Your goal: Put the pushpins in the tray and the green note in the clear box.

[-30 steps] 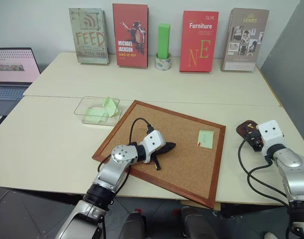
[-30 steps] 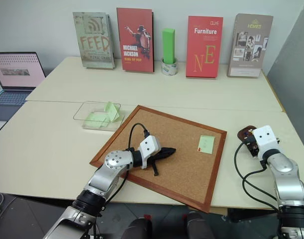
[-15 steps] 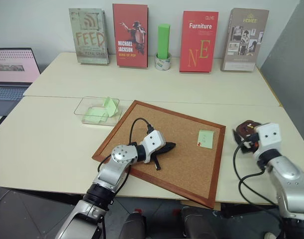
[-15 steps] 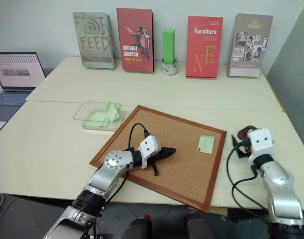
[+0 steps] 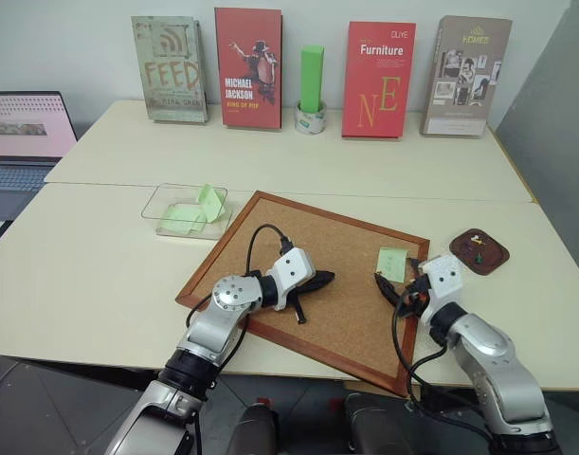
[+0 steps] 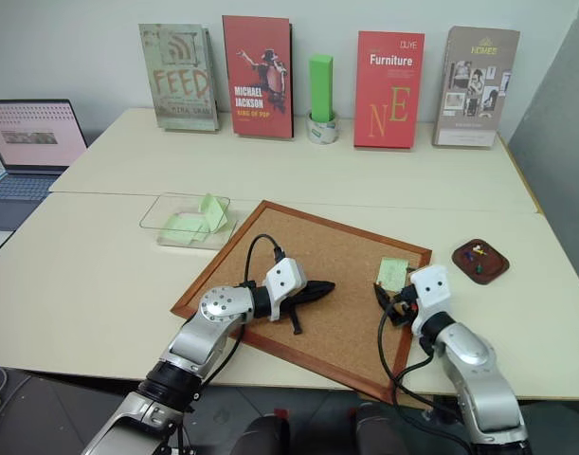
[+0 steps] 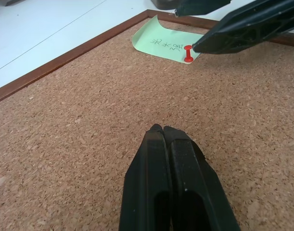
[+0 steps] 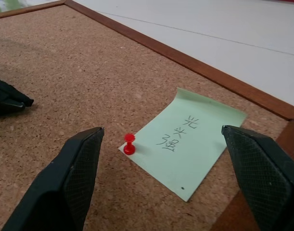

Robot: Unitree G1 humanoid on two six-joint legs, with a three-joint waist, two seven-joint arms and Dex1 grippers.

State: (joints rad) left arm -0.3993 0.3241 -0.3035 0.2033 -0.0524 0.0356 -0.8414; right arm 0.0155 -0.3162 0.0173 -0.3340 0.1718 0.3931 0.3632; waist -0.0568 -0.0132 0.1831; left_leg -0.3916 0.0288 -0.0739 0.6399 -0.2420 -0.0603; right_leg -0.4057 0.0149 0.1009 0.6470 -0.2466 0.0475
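Your right gripper point(image 8: 161, 168), fingers apart, faces the note point(image 8: 187, 147), handwritten with "光" and "强", red pin point(image 8: 129, 144) in its corner on the corkboard point(image 5: 270, 242). Left gripper point(image 7: 168, 132) is pressed together. Books read "FEED" point(image 5: 170, 68), "Furniture" point(image 5: 378, 80).

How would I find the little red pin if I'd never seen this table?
Find the cork board in the middle of the table. At its right edge lies a pale green note. The red pin stands in that note's corner, the only red thing on the board.

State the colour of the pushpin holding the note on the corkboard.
Red pushpin; clearest in the right wrist view.
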